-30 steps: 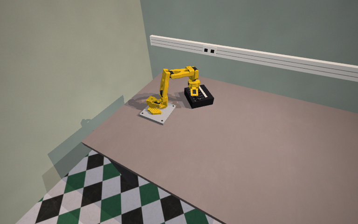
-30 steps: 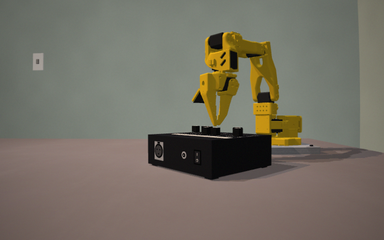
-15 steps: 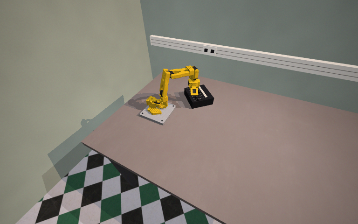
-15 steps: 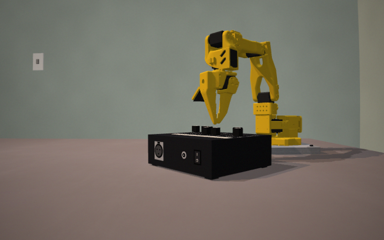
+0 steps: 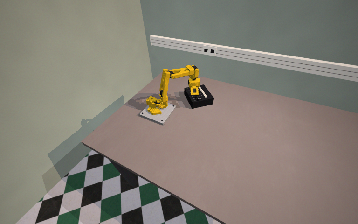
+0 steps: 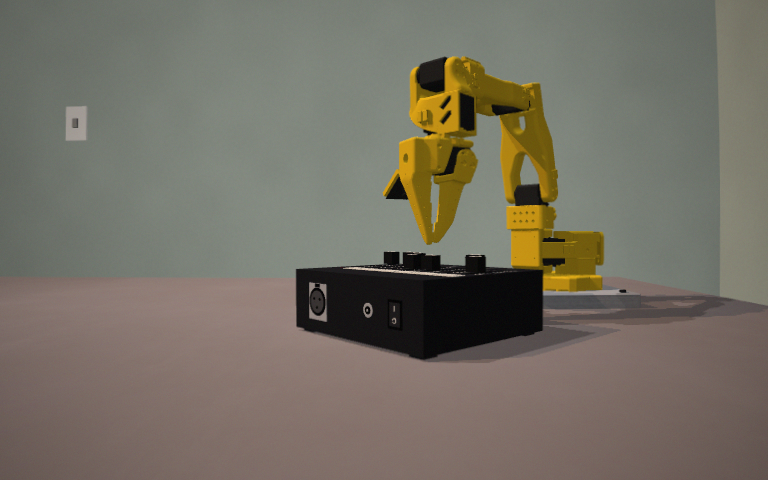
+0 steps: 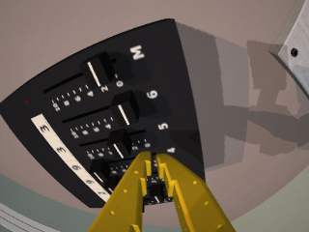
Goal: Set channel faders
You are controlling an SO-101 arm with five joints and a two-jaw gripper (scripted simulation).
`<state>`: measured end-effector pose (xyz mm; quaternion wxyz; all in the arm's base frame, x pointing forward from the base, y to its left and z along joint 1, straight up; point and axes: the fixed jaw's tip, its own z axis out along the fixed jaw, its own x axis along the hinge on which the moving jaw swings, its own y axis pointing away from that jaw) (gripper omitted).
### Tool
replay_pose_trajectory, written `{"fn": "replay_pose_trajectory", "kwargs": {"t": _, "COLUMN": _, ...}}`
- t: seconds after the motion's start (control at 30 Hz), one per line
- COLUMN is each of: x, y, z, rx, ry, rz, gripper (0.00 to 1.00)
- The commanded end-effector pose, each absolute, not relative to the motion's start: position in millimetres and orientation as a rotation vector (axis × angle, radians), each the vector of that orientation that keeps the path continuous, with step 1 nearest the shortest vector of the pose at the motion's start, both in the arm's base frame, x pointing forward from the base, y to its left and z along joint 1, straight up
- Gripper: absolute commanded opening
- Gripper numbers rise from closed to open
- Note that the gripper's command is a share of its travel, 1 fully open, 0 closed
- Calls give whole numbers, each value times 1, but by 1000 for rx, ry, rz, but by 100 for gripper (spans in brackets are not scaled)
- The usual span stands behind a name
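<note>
My hand (image 5: pixel 194 94) (image 6: pixel 431 242) (image 7: pixel 154 157) points down, fingertips together, nothing gripped, just above fader desk (image 5: pixel 202 102) (image 6: pixel 481 316) (image 7: pixel 185 97); arm (image 5: pixel 164 83) (image 6: pixel 529 135) arches behind hand.
</note>
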<state>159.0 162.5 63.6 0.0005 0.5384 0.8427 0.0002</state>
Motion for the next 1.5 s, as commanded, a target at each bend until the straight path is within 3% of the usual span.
{"fn": "replay_pose_trajectory", "kwargs": {"t": 0.0, "x": 159, "y": 161, "z": 66, "rx": 1690, "ry": 2648, "rz": 4, "gripper": 0}}
{"fn": "replay_pose_trajectory", "kwargs": {"t": 0.7, "x": 161, "y": 138, "z": 87, "rx": 1794, "ry": 2570, "rz": 45, "gripper": 0}}
{"fn": "replay_pose_trajectory", "kwargs": {"t": 1.47, "x": 160, "y": 132, "z": 86, "rx": 1816, "ry": 2559, "rz": 21, "gripper": 0}}
